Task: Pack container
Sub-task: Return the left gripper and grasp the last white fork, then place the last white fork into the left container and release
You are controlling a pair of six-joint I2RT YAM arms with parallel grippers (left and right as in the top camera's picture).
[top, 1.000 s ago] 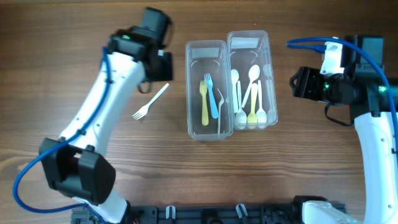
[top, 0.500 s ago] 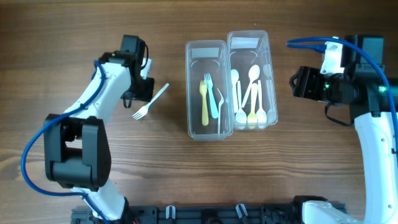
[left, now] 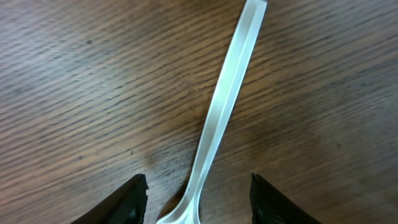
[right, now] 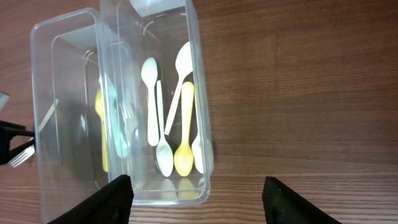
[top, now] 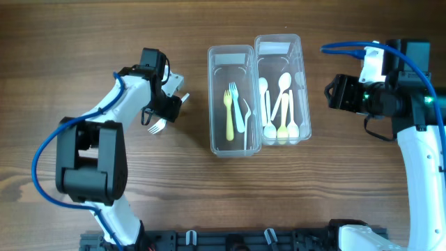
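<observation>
**Operator:** How far along am I?

**Spotter:** Nearly there, I'd judge. Your two boxes sit side by side at the middle of the table (top: 70,42), toward its far edge. The left box (top: 231,70) holds three forks (top: 237,111): yellow, blue and a pale one that is hard to make out. The right box (top: 279,52) holds a handful of spoons (top: 283,125), white and yellow. Only one white fork (left: 224,106) lies out on the wood, in the left half, near the left box.

**Operator:** And my grippers?

**Spotter:** Your left gripper (left: 198,183) is right over that fork. Its jaws are spread, with one finger on each side of the handle, and neither touches it as far as the wrist view shows. Nothing is gripped. Your right gripper (right: 196,193) hangs toward the right edge, fingers apart and empty, looking down on the boxes.

**Operator:** So what is left?

**Spotter:** Close on the handle, lift, and lay the fork with the others in the left box. I see no lids anywhere, so I cannot tell you whether closing the boxes is part of the job.
</observation>
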